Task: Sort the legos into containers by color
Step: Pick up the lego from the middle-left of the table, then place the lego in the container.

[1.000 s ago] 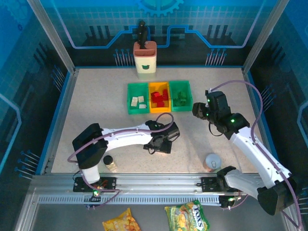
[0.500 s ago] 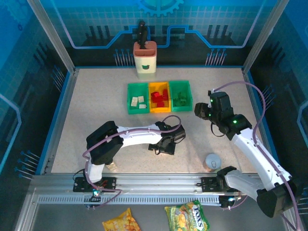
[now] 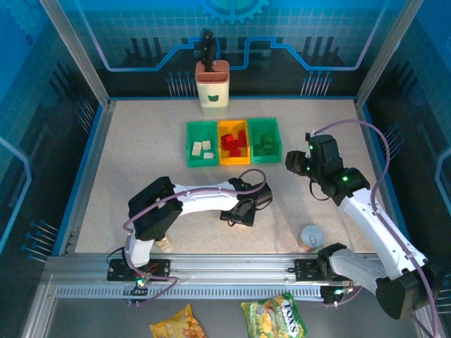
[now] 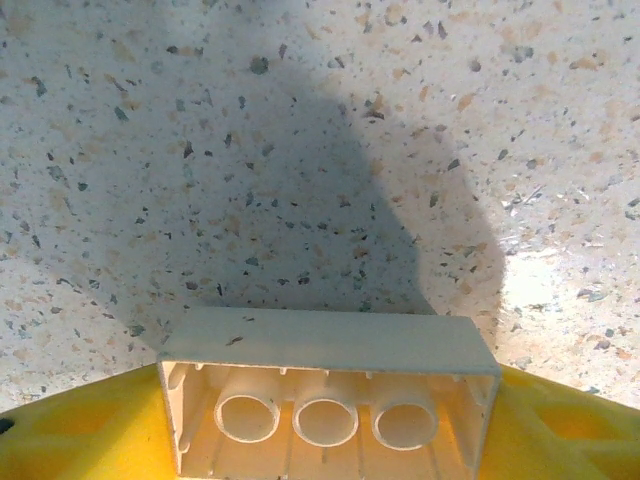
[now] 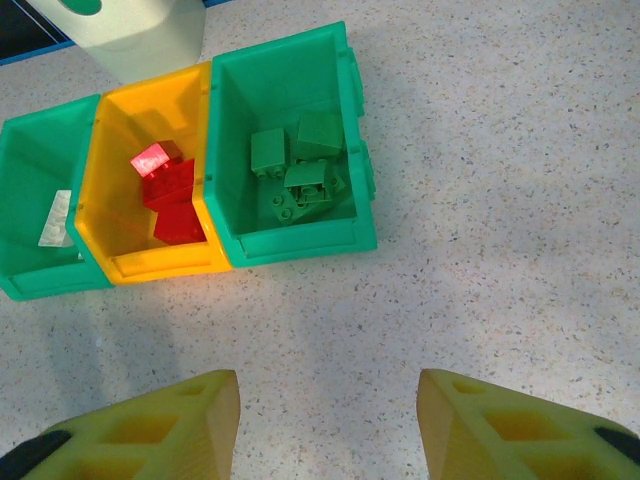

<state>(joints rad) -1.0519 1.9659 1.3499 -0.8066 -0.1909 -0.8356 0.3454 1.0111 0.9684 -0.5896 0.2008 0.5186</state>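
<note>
A cream lego (image 4: pixel 330 345) lies underside toward the left wrist camera, pinched between my left gripper's yellow fingers (image 4: pixel 80 430). That left gripper (image 3: pixel 239 215) sits low on the table, in front of the containers. The left green bin (image 3: pixel 189 144) holds cream legos (image 3: pixel 203 148). In the orange bin (image 5: pixel 160 262) lie red legos (image 5: pixel 170 195). Green legos (image 5: pixel 295 175) fill the right green bin (image 5: pixel 300 240). My right gripper (image 5: pixel 330 420) hovers open over bare table, just near of the right green bin and right of it in the top view (image 3: pixel 296 163).
A cream holder (image 3: pixel 212 86) stands behind the bins. A grey cup (image 3: pixel 311 237) sits near the right arm's base. A small jar (image 3: pixel 163 243) peeks out under the left arm. Snack bags (image 3: pixel 271 317) lie off the table in front.
The left arm swung slightly right and lower, and its jaws closed in on the cream lego. The right arm barely shifted.
</note>
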